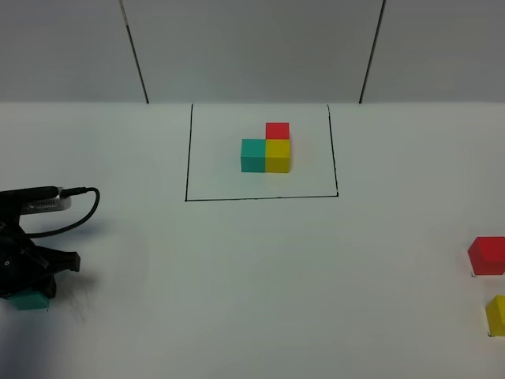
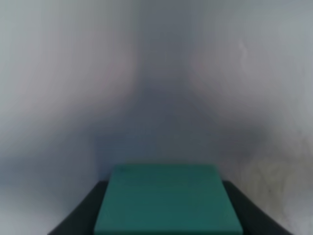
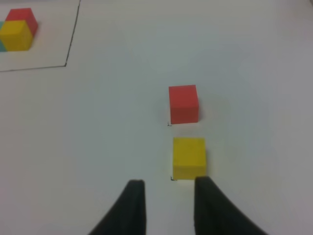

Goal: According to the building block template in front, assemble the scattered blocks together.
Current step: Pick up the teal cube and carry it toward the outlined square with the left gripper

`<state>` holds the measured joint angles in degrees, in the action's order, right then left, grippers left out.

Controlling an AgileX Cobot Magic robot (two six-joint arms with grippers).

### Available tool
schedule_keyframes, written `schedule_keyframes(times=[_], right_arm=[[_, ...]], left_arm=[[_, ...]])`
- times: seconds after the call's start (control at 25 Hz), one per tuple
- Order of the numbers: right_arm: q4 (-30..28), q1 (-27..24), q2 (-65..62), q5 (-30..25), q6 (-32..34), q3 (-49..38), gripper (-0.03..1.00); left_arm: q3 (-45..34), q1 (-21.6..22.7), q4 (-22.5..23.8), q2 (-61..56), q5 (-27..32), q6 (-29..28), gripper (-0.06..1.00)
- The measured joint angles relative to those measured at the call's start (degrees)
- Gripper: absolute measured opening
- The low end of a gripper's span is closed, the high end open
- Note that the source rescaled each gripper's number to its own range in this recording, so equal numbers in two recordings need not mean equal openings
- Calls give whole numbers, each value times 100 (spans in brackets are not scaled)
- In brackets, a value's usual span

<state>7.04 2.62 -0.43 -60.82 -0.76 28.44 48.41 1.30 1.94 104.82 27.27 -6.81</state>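
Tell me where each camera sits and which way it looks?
Exterior high: up high, looking down at the table and template; left gripper shows.
Left wrist: on the left arm, very close on the teal cube between dark gripper fingers.
Right wrist: on the right arm, facing yellow cube, red cube; fingers show.
Shared: high and right-wrist views both show the template.

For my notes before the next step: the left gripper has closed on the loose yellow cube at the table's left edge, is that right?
Not quite: the left gripper has closed on the teal cube, as the left wrist view shows. The loose yellow cube sits far right.
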Motion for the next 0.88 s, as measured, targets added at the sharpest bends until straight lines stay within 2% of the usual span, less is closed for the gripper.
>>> schedule_keyframes(times=[0.12, 0.24, 0.32, 0.44, 0.52, 0.56, 0.68, 0.88], right_arm=[[0, 0, 0, 0, 0, 0, 0], [0, 0, 0, 0, 0, 0, 0], [0, 0, 0, 0, 0, 0, 0], [0, 0, 0, 0, 0, 0, 0], [0, 0, 0, 0, 0, 0, 0], [0, 0, 0, 0, 0, 0, 0], [0, 0, 0, 0, 0, 0, 0], [0, 0, 0, 0, 0, 0, 0]], left_arm=[[348, -141, 5, -36, 495, 596, 0], [925, -548, -36, -136, 1098, 1771, 0], [1353, -933, -253, -173, 1528, 2679, 0], [1821, -1716, -704, -177, 2131, 4349, 0], [2039, -2343, -926, -177, 2321, 5340, 0], [2171, -2639, -973, -157, 2323, 5615, 0], [2622, -3270, -970, 43, 2045, 5800, 0], [3527, -3724, -738, 832, 2233, 5807, 0]])
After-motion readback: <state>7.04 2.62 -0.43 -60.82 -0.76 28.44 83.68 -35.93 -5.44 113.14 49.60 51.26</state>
